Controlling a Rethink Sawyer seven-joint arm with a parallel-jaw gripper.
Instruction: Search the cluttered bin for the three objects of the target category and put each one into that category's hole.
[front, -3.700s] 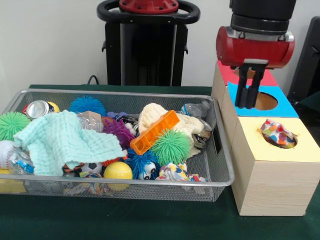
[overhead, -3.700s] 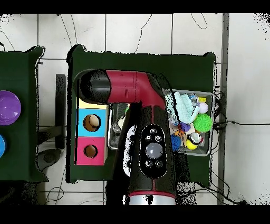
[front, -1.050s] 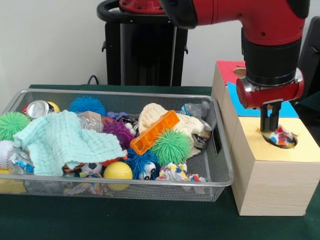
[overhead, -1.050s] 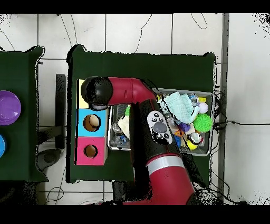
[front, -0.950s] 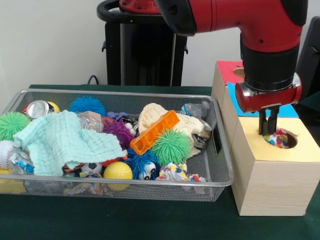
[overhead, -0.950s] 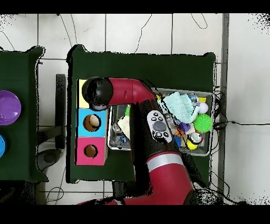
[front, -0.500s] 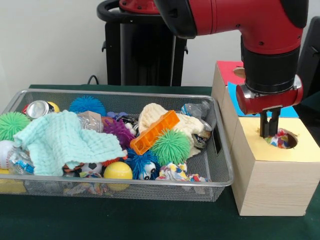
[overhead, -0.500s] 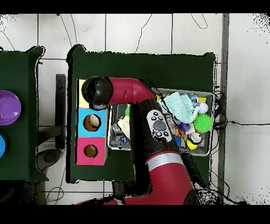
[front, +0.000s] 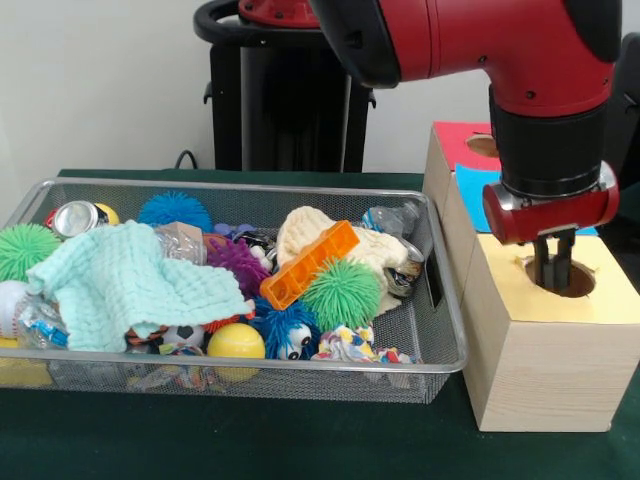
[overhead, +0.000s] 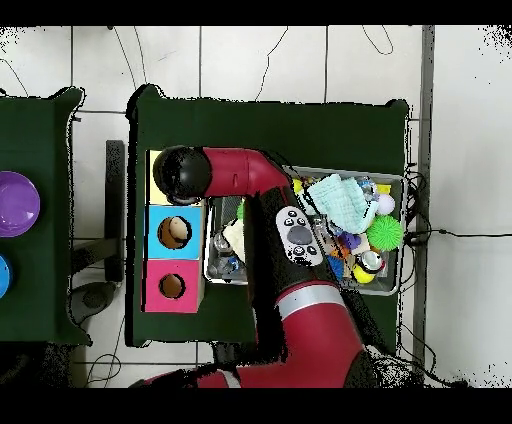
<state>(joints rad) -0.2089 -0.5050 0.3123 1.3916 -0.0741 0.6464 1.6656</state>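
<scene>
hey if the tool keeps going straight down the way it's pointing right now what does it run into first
The tool points straight down at the round hole in the yellow top of the wooden box, its tips at the opening. It would likely go into the hole; nothing shows inside, though depth is hard to judge.

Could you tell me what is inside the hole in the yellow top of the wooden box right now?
Only the tool shows, reaching into the hole in the yellow top. Nothing else is visible in the opening; the box walls hide whatever lies deeper.

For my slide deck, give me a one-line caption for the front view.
Sawyer's gripper dips into the yellow box's hole beside the cluttered wire bin.
</scene>
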